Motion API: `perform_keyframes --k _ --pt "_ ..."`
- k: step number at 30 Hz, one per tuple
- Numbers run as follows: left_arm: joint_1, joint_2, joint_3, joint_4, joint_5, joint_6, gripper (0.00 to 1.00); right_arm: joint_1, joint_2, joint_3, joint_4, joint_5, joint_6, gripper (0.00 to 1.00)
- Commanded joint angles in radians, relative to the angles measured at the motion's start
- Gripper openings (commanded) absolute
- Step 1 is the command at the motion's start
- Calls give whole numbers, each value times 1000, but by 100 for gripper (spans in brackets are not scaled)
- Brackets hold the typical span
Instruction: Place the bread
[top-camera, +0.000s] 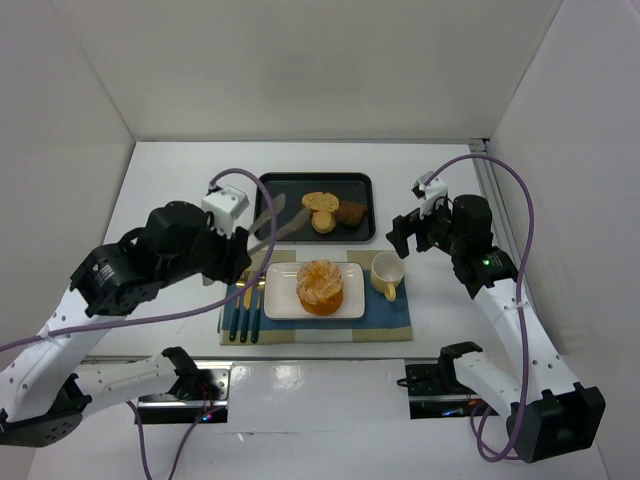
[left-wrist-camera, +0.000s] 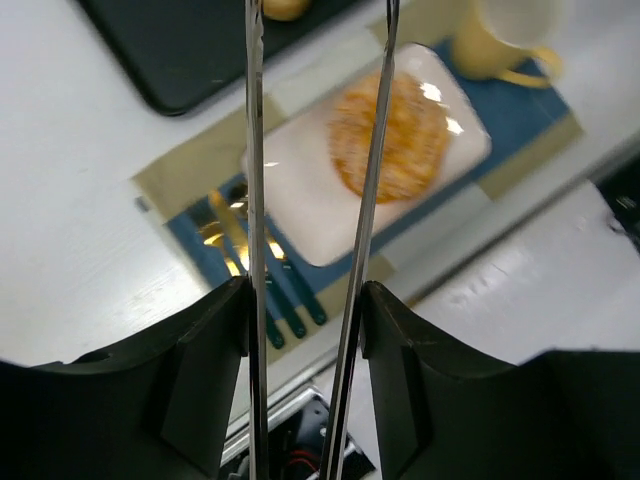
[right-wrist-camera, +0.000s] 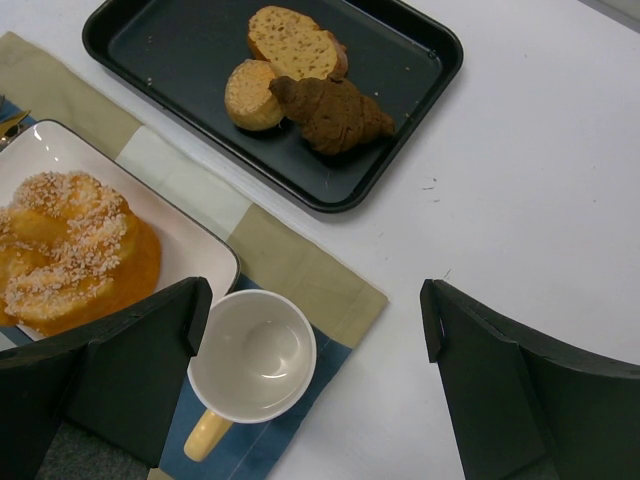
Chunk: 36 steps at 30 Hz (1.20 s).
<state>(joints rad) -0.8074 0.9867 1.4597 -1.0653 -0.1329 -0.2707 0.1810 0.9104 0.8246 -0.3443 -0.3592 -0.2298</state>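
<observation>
The bread (top-camera: 320, 285), a large orange-golden swirled bun, sits on the white rectangular plate (top-camera: 283, 300) on the placemat. It also shows in the left wrist view (left-wrist-camera: 400, 135) and the right wrist view (right-wrist-camera: 70, 250). My left gripper (top-camera: 238, 255) (left-wrist-camera: 305, 300) is shut on metal tongs (top-camera: 270, 225) (left-wrist-camera: 255, 150). The tongs' arms stand apart and empty, up and to the left of the bread. My right gripper (top-camera: 412, 235) (right-wrist-camera: 315, 300) is open and empty, above the table right of the mug.
A black tray (top-camera: 355, 182) (right-wrist-camera: 420, 60) behind the plate holds two small tan slices (right-wrist-camera: 290, 40) and a dark brown piece (right-wrist-camera: 330, 110). A yellow-handled mug (top-camera: 387, 274) (right-wrist-camera: 250, 355) stands right of the plate. Cutlery (top-camera: 243, 305) lies left of it.
</observation>
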Motion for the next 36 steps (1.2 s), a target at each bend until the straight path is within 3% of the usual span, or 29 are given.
perform_keyframes --k 1,5,8,17,27,36 --pt "88 -20 -103 89 -244 -47 60 8 -10 -4 7 -4 -8 99" --pt "267 -48 -247 270 -306 -47 60 8 -10 -4 7 -4 -8 99" --pt "446 -8 -326 347 -232 -21 60 8 -19 -4 7 -4 -8 99" --pt "710 230 -375 514 -139 -30 59 8 -28 -4 7 -4 -8 99" --pt "752 506 -366 525 -160 -21 60 8 -38 -4 -2 -14 -8 99" --pt "809 621 -404 495 -28 -1 68 8 -38 -4 -2 -23 -8 99"
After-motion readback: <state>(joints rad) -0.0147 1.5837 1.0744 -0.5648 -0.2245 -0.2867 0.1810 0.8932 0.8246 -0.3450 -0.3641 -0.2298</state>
